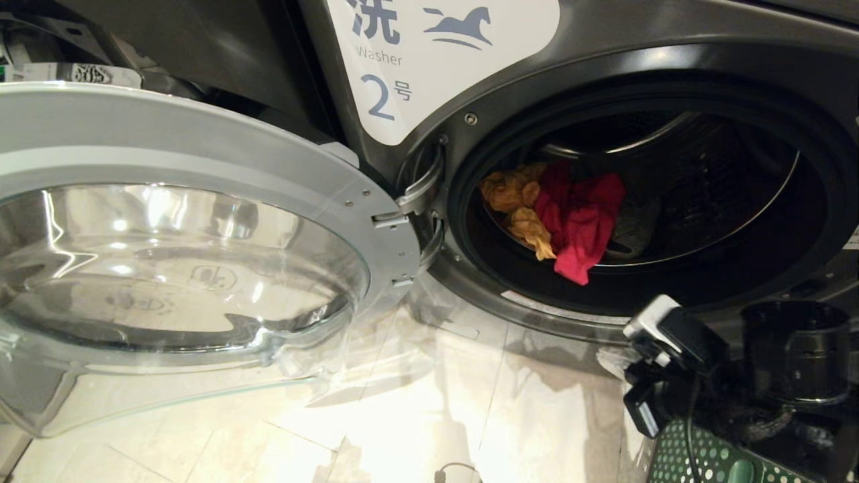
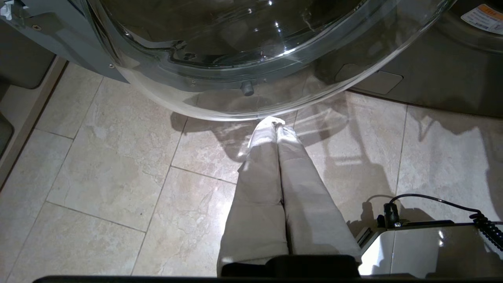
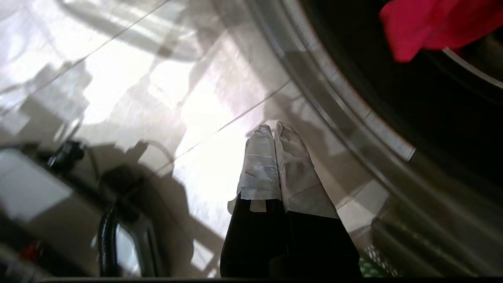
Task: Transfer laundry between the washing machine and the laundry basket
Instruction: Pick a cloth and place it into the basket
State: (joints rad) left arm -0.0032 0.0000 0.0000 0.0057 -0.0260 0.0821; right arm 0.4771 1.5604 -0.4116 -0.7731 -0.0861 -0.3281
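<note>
A: Item one: dark grey front-loading washing machine (image 1: 604,74) with a white label bearing a horse logo and the numeral 2. Status?

B: Round chrome-rimmed glass door (image 1: 201,221) swung fully open to the robot's left, drum mouth exposed

A: Item two: laundry?

B: Three soft pieces, all inside the drum near its front lip. Mustard yellow garment (image 1: 513,201) on the left, bright red-pink garment (image 1: 580,218) touching it and draped over the lip, grey-green garment (image 1: 637,228) behind and right of the red one, mostly in shadow

A: Item three: green perforated plastic laundry basket (image 1: 704,459)?

B: On the pale tiled floor (image 1: 402,416) below the drum mouth, at the robot's right; only a corner shows, and what is in it cannot be told

A: Item four: grippers?

B: Right gripper (image 3: 275,131): tape-wrapped fingers pressed together, nothing between them, low in front of the machine just under the door ring, the red garment's hem above and beyond it. Left gripper (image 2: 275,122): fingers likewise together and empty, parked over the floor under the open door

A: Step in hand?

B: Judged as the approach for unloading, washer to basket; no garment lifted yet

A: Requirement for the next move?

B: Right gripper needs to spread its fingers, rise past the rim into the drum, and close on the overhanging red fold, which looks the easiest purchase
</note>
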